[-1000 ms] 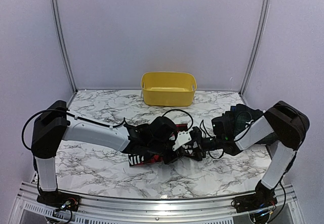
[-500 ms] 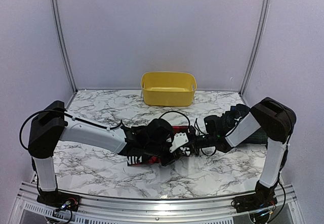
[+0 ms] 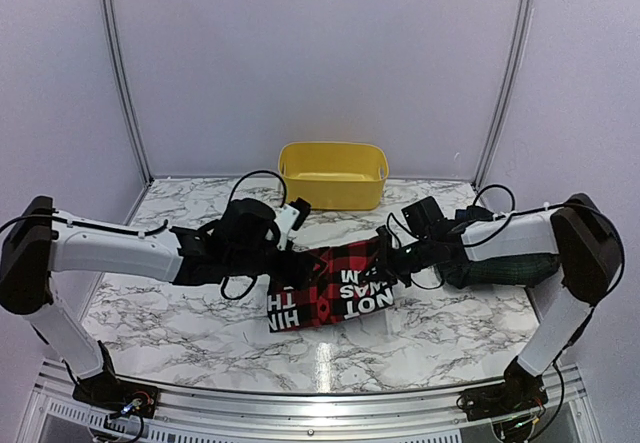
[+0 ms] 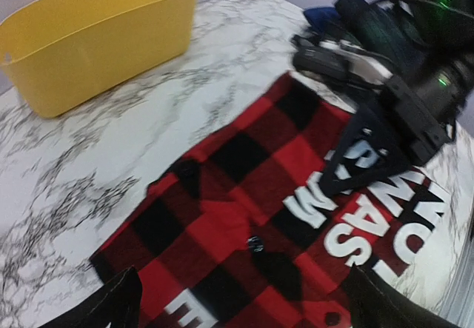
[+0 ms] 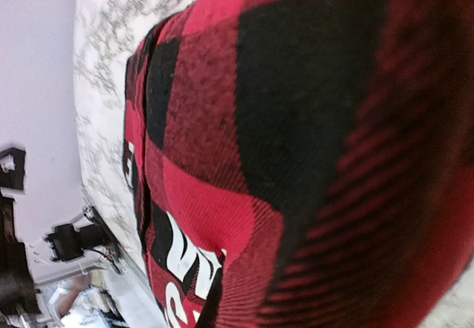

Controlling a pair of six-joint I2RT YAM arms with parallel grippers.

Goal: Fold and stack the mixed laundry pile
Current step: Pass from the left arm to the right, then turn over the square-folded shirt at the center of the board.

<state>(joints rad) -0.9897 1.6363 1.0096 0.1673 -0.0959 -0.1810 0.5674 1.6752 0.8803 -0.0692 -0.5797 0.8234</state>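
Note:
The red-and-black checked garment (image 3: 330, 288) with white lettering lies spread flat at the table's front centre. In the left wrist view the same checked garment (image 4: 244, 195) fills the lower frame. My left gripper (image 3: 288, 263) hovers over its left edge, open and holding nothing, its fingertips (image 4: 111, 306) showing at the bottom corners. My right gripper (image 3: 386, 259) is shut on the garment's right edge, and red-and-black cloth (image 5: 281, 135) fills the right wrist view, hiding the fingers. The dark green tartan garment (image 3: 500, 266) and the navy one (image 4: 318, 15) lie bunched under the right arm.
A yellow plastic tub (image 3: 332, 175) stands at the back centre against the wall. The marble table (image 3: 180, 313) has bare surface to the left and front. The metal rail (image 3: 320, 403) runs along the near edge.
My left gripper let go, opened and drew back to the left. The right gripper closed on the checked garment's right edge and rose slightly. The garment went from bunched to spread flat.

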